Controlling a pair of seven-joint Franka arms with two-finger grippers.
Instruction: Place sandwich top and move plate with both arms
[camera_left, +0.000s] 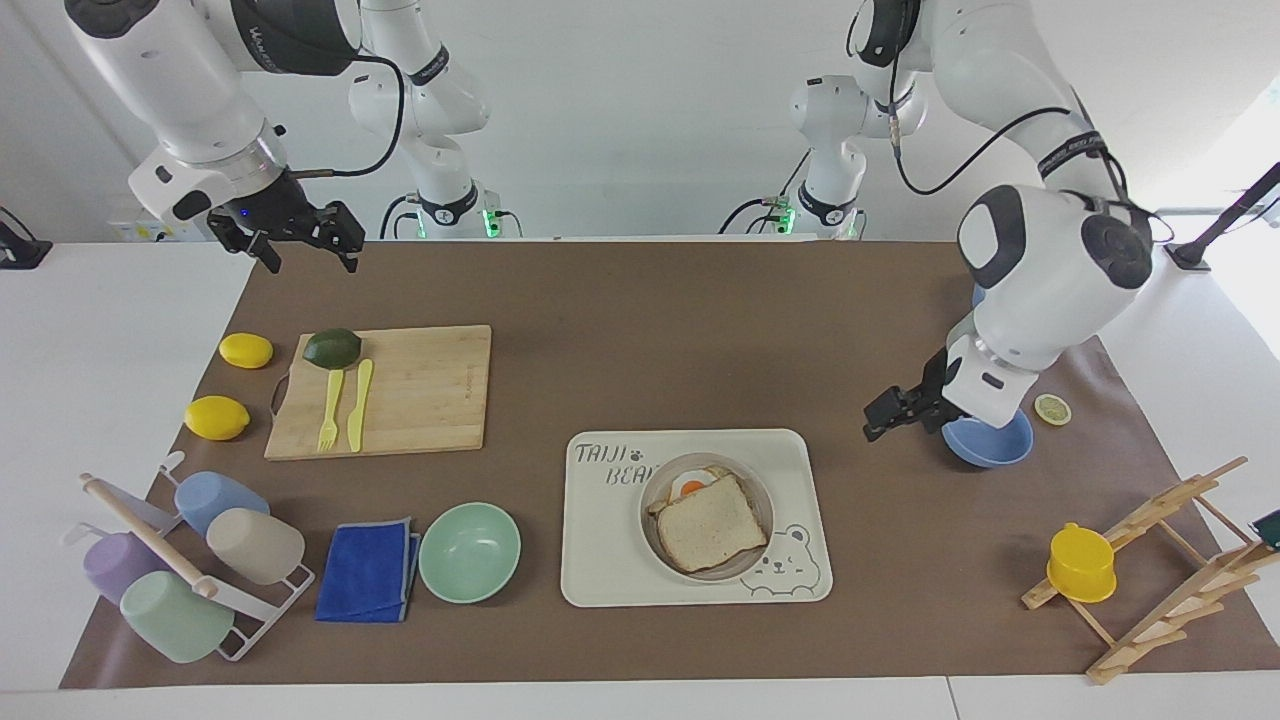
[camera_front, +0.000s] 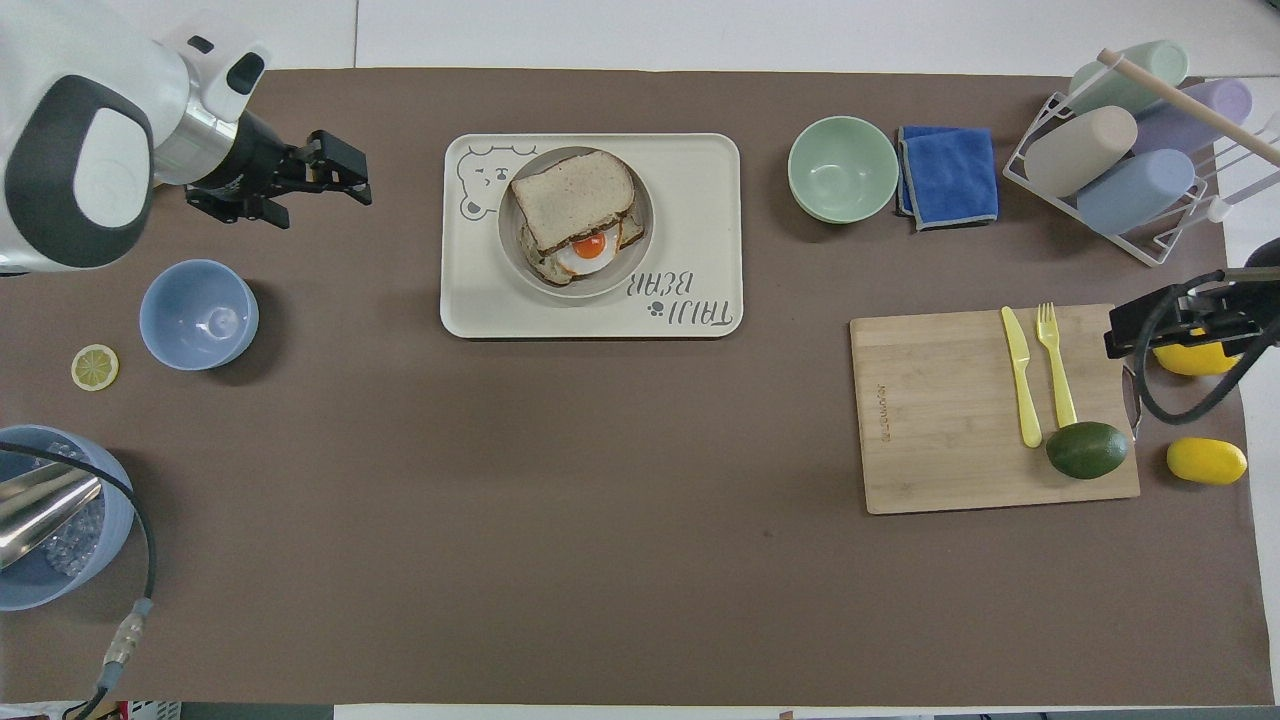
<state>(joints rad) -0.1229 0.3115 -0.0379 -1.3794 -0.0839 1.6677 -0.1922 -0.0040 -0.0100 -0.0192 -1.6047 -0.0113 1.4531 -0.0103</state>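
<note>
Overhead view: sandwich top, square speckled slice, brown crust, lies on fried egg (yolk exposed) in round beige plate on cream bear tray. Left claw apart, over brown worktop mat. Right claw apart, waiting.

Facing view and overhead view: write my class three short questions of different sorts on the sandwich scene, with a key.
1. True or false: the sandwich top lies on the egg slice in the plate.
2. What does the plate stand on? A) cutting board B) bear tray C) blue cloth
3. Which gripper hangs near the small blue bowl?

Key: 1 true. 2 B. 3 the left gripper, open and holding nothing; the right gripper waits, open, toward its own end of the table.
</note>
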